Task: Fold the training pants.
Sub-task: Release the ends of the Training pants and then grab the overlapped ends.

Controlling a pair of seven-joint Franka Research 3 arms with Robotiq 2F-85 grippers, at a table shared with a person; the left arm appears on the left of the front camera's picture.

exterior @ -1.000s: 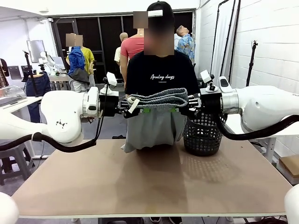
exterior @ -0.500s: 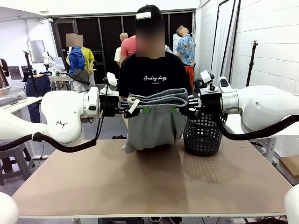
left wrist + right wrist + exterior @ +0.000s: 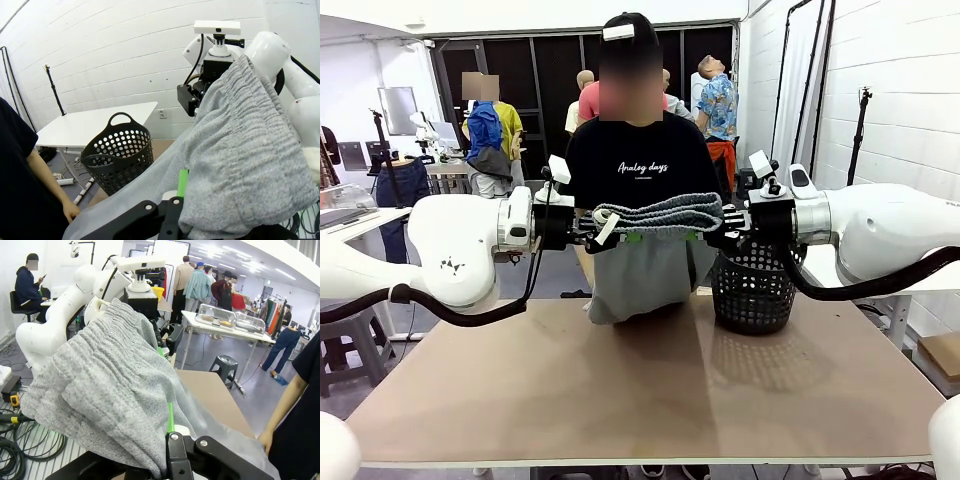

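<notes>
Little has changed over the last second. Your left gripper (image 3: 608,230) and right gripper (image 3: 712,230) sit where they were, both clamped tight on the light grey, soft jersey training pants (image 3: 658,213). Each grips one end of the gathered elastic waistband, which stays stretched level between them, high above the brown table (image 3: 640,400). Both wrist views confirm the pinch: a green pad pressed into bunched cloth at the left gripper (image 3: 181,192) and at the right gripper (image 3: 170,432). The legs hang as a flat curtain down to the table's far edge, just beside the black perforated plastic basket (image 3: 752,290); whether the hem touches the tabletop you cannot tell. The one real shift is the person in the black T-shirt (image 3: 635,165), who has stepped toward the robot's left behind the cloth. A hand (image 3: 70,212) sits near the lower hem, contact unclear. Judgement: the pants are already doubled lengthwise. The next move probably calls for lowering both ends together so the cloth lays flat. Watch for the hem bunching, and for that hand.
</notes>
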